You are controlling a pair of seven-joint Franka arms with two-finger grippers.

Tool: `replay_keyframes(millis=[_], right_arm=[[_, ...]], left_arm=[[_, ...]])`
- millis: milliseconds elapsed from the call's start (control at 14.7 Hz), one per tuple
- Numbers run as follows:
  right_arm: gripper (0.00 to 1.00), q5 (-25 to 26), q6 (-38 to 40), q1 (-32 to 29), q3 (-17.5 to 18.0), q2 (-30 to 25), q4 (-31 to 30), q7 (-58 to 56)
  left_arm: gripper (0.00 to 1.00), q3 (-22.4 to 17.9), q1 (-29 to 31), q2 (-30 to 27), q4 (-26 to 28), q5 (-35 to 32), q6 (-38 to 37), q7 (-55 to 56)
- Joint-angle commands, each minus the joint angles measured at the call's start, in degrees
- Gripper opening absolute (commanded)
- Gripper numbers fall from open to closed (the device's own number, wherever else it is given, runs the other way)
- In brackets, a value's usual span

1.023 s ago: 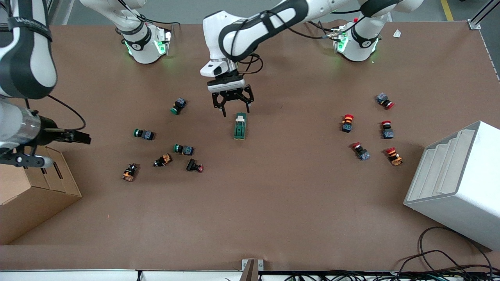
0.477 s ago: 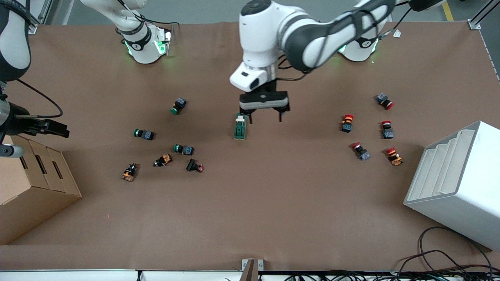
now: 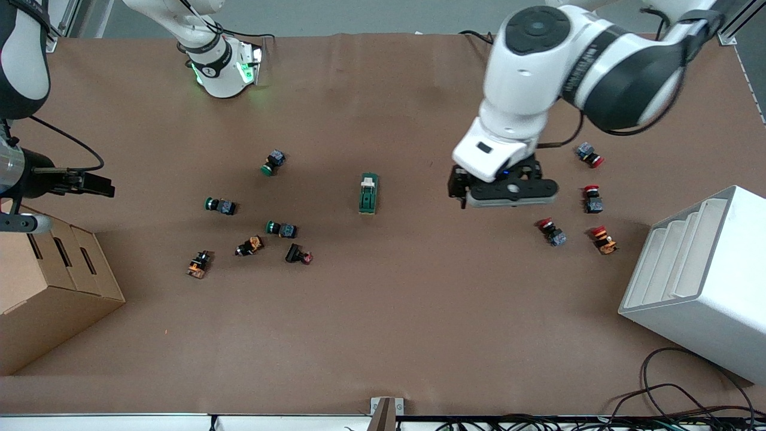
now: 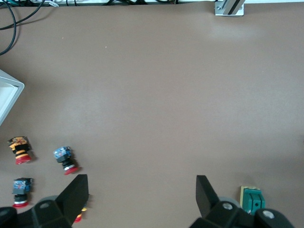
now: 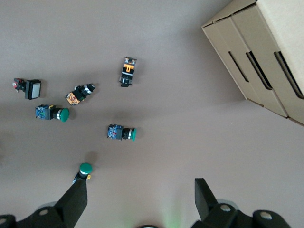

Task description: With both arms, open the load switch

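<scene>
The load switch (image 3: 368, 193), a dark green block with a white lever end, lies alone on the brown table (image 3: 383, 323), and it also shows in the left wrist view (image 4: 251, 200). My left gripper (image 3: 504, 197) hangs open over bare table between the switch and the red push buttons (image 3: 552, 231), with nothing between its fingers (image 4: 76, 194). My right gripper (image 3: 102, 185) is open and empty (image 5: 140, 197) at the right arm's end of the table, above the cardboard box (image 3: 48, 287), well away from the switch.
Green and orange push buttons (image 3: 281, 228) are scattered toward the right arm's end (image 5: 121, 133). Red push buttons (image 4: 65, 159) lie toward the left arm's end. A white stepped bin (image 3: 700, 281) stands near that end's front corner. Cables (image 3: 688, 401) lie beside it.
My left gripper has left its place over the load switch's lever end and swung toward the left arm's end, rising. The right arm has shifted only slightly. The switch has not moved.
</scene>
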State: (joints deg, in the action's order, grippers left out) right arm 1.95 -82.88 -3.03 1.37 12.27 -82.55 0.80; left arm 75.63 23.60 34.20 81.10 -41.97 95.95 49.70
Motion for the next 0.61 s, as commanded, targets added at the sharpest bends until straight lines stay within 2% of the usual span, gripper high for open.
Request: replay_keyframes(millis=[0,205,341,409,545], right_arm=[[1.00,-1.6,1.1,-0.4,0.1,-2.0,-0.9,0.9],[1.00,-2.0,1.0,-0.2,-0.5,-4.2,-1.6,0.9],[1.00,-2.0,1.1,0.0,-1.0,-5.3,-1.7,0.9],[1.00,-2.0,1.3,0.4,-1.4,-5.7,-1.7,0.9],[1.00,-1.9,1.2,1.8,-2.5,-7.0,-2.6,0.9]], left_arm=[[1.00,-5.5,0.3,-7.6,-0.5,7.2,-2.5,-7.9],[1.00,-27.0,-8.1,-18.4,-0.7,23.7,-2.4,-21.7],[1.00,-44.7,-18.0,-23.8,-0.4,33.3,-2.4,-30.5],[1.00,-51.7,-21.6,-25.5,0.0,36.3,-2.5,-34.1],[1.00,-59.7,-24.9,-27.8,1.2,39.3,-4.3,-42.2]])
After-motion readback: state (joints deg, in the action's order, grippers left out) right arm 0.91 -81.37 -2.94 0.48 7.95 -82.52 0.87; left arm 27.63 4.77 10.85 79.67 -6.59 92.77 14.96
